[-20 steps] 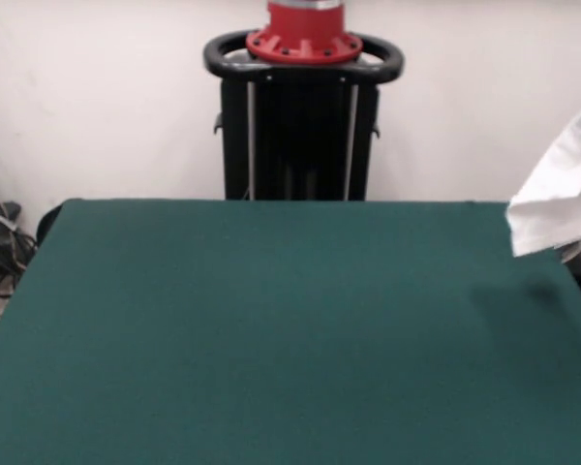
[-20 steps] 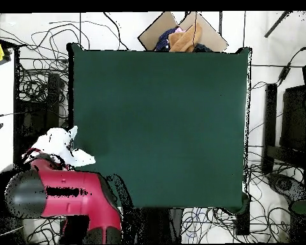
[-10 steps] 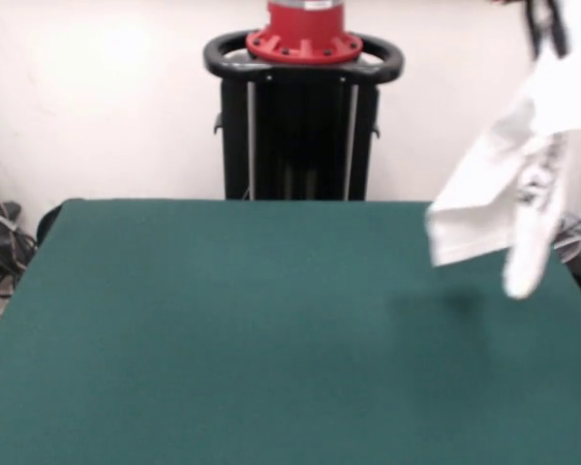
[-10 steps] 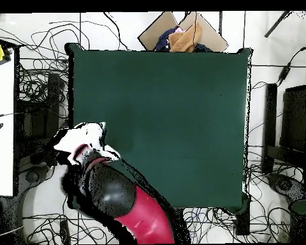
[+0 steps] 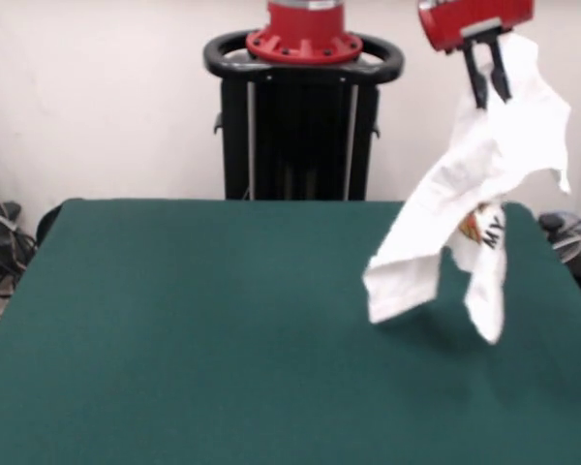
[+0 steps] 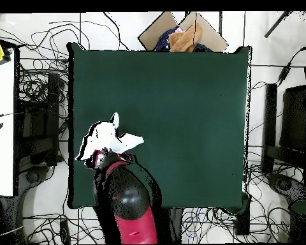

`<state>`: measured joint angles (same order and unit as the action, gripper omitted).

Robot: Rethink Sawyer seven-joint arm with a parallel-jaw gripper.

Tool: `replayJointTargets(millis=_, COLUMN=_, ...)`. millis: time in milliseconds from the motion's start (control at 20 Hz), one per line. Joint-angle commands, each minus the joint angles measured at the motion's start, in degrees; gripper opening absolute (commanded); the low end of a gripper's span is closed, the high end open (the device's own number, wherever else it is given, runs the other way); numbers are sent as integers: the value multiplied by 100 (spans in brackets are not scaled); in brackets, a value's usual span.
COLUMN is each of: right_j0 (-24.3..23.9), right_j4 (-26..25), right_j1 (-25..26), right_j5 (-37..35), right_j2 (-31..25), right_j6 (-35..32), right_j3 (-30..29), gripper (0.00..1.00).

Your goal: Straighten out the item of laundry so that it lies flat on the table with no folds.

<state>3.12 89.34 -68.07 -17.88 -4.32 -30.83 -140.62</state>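
Look at your gripper (image 5: 491,82) first. It is up high in the front view, near the top right, and its two black fingers (image 5: 478,79) are pinched shut on the top of the shirt (image 5: 484,184). The red end of the arm (image 5: 473,19) sits just above the fingers.

The shirt hangs down from the fingers in the air. It is all bunched and twisted, not flat at all. One long part drops down to the left and another part drops straight down beside it. You can see a bit of a red and yellow picture and some black letters on it. The bottom ends hang just over the green table (image 5: 194,329), and you cannot tell for sure if they touch it. A dark shadow lies on the table under the shirt.

From above, the shirt (image 6: 104,138) is a white lump over the left side of the table (image 6: 181,108), about halfway between the near and far edges. The red and black arm (image 6: 127,204) reaches in from the bottom, and it hides the gripper there.

Behind the table in the front view stands the black stand (image 5: 300,116) with its red top
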Motion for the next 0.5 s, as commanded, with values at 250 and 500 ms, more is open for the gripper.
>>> replayJointTargets(millis=250, right_j0=2732, right_j4=4827, right_j1=2405, right_j5=-906, right_j2=2149, right_j6=3665, right_j3=1296, gripper=0)
replayJointTargets(millis=500, right_j0=2648, right_j4=4084, right_j1=2268, right_j5=-786, right_j2=2261, right_j6=3052, right_j3=1249, gripper=0)
